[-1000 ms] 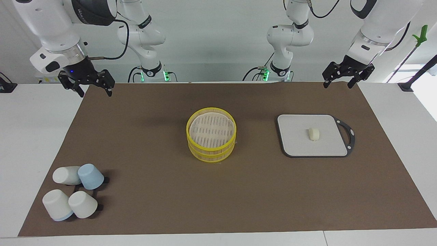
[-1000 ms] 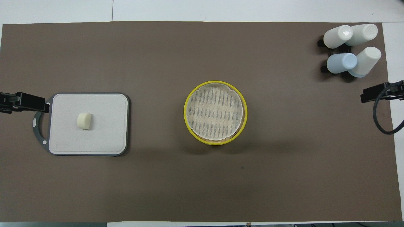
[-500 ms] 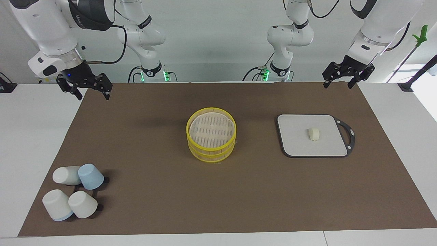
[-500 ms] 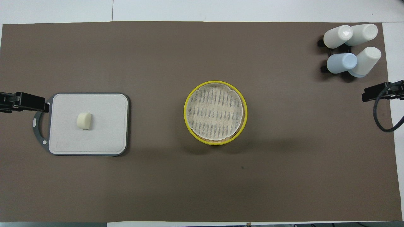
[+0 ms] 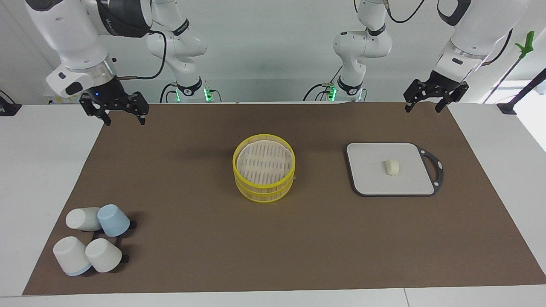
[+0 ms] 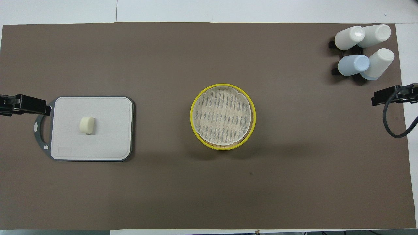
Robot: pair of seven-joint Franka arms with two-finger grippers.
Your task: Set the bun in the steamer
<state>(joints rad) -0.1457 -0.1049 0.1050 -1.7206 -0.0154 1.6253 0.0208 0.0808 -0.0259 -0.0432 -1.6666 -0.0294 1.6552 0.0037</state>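
Observation:
The bun (image 5: pixel 392 167) (image 6: pixel 87 125), a small cream-white lump, lies on the grey square board (image 5: pixel 371 179) (image 6: pixel 107 143) toward the left arm's end of the table. The steamer (image 5: pixel 264 167) (image 6: pixel 223 117), yellow-rimmed and open with a slitted liner inside, stands mid-mat. My left gripper (image 5: pixel 422 104) hangs open in the air over the board's end of the mat, with nothing in it. At the right arm's end, my right gripper (image 5: pixel 123 120) is also raised and open, holding nothing. Only parts of each gripper show in the overhead view.
Several upturned cups (image 5: pixel 91 238) (image 6: pixel 362 52), white and pale blue, sit on a black rack at the mat's corner away from the robots, at the right arm's end. A brown mat (image 5: pixel 273 238) covers the white table.
The right gripper has swung a little toward the table's middle over the mat's edge. The left gripper, bun and steamer have hardly moved.

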